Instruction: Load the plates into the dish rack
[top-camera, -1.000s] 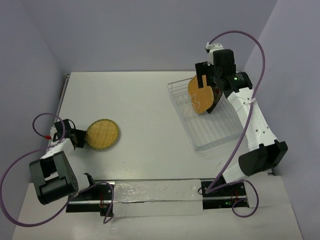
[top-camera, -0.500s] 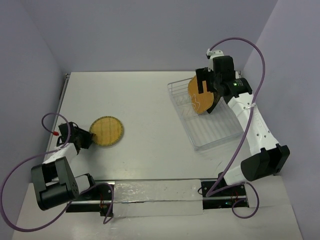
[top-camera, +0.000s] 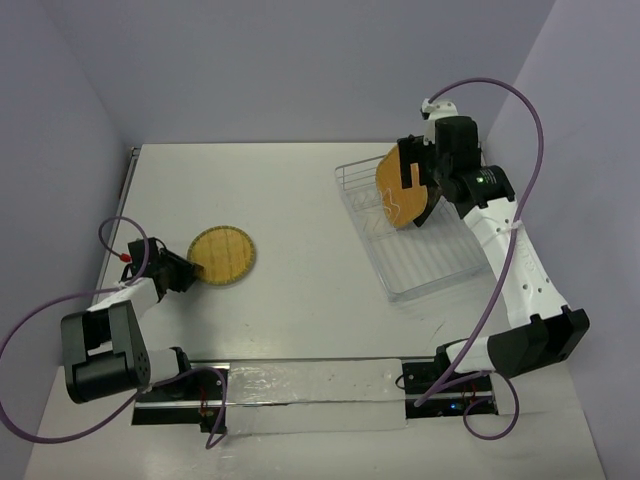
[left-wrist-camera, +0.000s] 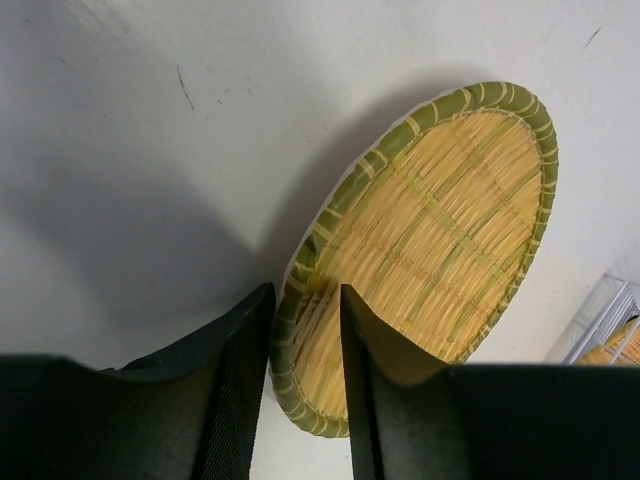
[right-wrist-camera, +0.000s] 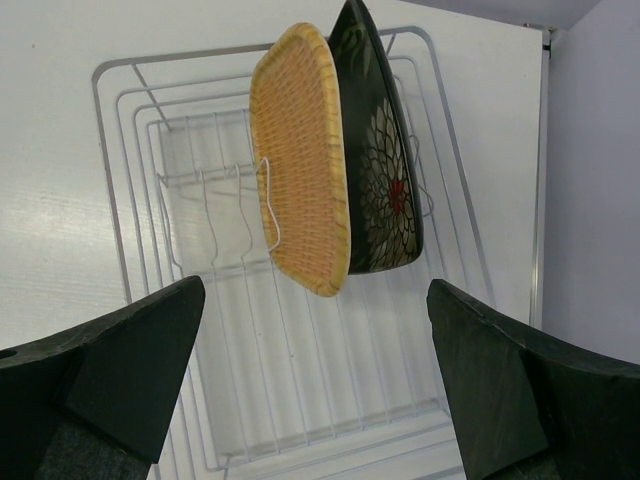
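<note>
The round yellow-green woven-look plate (left-wrist-camera: 440, 230) lies on the white tabletop (top-camera: 300, 200) at the left of the overhead view, just right of the left end effector (left-wrist-camera: 303, 300). That arm is plainly the nearer one. In the left wrist view its two fingers straddle the plate's near rim, one on the outer side and one on the woven face. Whether they already pinch the rim cannot be told. Being round, the plate has no long axis to line up with, so the coming move turns on that rim sitting in the narrow gap, with the rest of the plate reaching away from the fingers. The rectangular silver wire dish rack (top-camera: 432, 262) sits well apart, at the upper right of the overhead view. In it, the rounded-square orange woven-look plate (right-wrist-camera: 300, 170) stands on edge against the square black plate with white-red flowers (right-wrist-camera: 385, 190). The right end effector (right-wrist-camera: 315, 290) hangs by them spread wide and grasps nothing. Compared with the earlier overhead frame, the yellow-green plate and the left end effector have shifted together to the right and slightly up. The right arm has drawn a little toward the bottom of the frame, and the two racked plates have not moved.
</note>
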